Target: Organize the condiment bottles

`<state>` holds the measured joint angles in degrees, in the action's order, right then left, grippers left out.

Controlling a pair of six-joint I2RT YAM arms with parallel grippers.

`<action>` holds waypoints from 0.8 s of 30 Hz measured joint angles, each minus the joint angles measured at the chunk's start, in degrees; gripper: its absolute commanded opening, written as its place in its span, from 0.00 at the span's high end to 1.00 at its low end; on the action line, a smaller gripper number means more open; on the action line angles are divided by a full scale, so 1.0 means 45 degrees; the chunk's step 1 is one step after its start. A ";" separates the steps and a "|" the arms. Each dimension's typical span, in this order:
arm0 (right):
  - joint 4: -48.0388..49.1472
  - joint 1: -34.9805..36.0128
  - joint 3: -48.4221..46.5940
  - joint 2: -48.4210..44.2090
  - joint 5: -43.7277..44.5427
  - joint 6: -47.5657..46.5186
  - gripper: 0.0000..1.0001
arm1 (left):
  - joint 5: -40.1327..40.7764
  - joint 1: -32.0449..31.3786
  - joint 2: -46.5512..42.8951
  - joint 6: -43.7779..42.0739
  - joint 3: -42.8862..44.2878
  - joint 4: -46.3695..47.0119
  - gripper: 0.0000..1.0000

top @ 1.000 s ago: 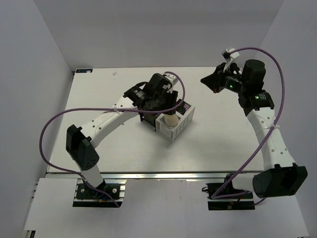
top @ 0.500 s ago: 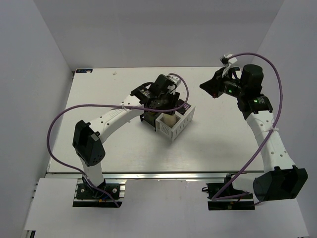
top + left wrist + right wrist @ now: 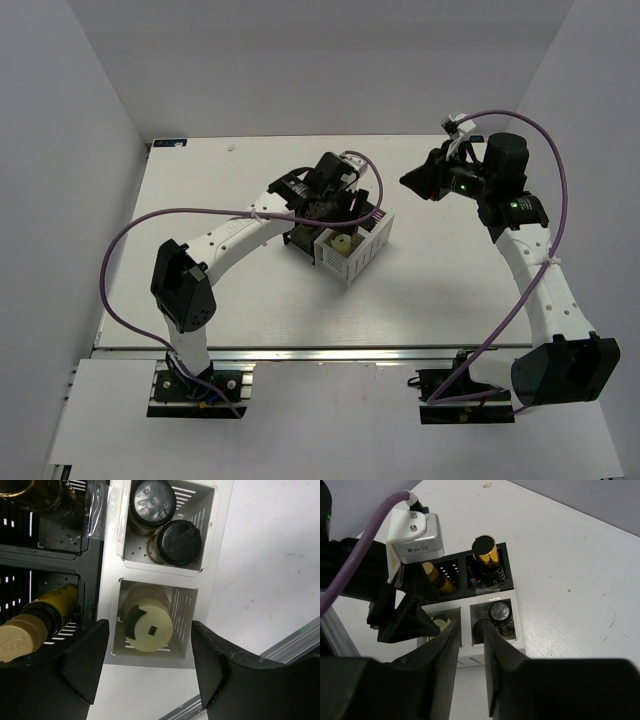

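Left pincer (image 3: 150, 642) has let go since a second ago: its jaws are now spread wide, and the arm's elbow has swung inward. The cream bottle (image 3: 148, 628) stands upright directly between the two fingers. It appears to touch neither and sits in a white cell of the rack (image 3: 210, 555). By the finger nearer the black cells, a yellow-bodied bottle (image 3: 47, 611) leans. Beyond the fingertips, two dark-capped bottles (image 3: 179, 542) share the next white cell, pressed together. The right pincer (image 3: 471, 680) hangs well apart from the rack. Its jaws have gone from pressed together to narrowly parted and pinch nothing. Risks, as I judge them: the left fingers straddle the cell walls closely, so a crooked lift could hook a wall or the cream cap and drag the light rack or tip the bottle. The leaning yellow bottle could be knocked too. If the right pincer comes in now, the wrists may clash.
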<state>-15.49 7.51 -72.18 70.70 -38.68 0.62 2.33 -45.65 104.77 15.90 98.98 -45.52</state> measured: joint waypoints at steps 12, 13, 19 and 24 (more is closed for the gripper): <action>-0.1613 0.0000 -0.0301 0.0296 0.0083 -0.1035 0.11 | 0.0593 0.0005 -0.2205 0.0806 0.0311 0.0986 0.83; -0.1885 0.0000 -0.0432 0.0423 0.0199 -0.1069 0.11 | 0.0777 0.0024 -0.2953 0.0937 -0.0092 0.1200 0.65; -0.3716 0.0000 -0.1365 0.1209 0.1520 -0.1195 0.11 | 0.1977 0.0287 -0.8058 0.2103 -0.3264 0.2395 0.11; -0.4269 0.0000 -0.1627 0.1229 0.2336 -0.1185 0.11 | 0.2701 0.0369 -1.0098 0.2934 -0.5498 0.2453 0.06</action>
<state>-34.70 7.51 -79.50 76.23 -28.16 -4.71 14.48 -43.99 59.33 29.10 74.24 -34.48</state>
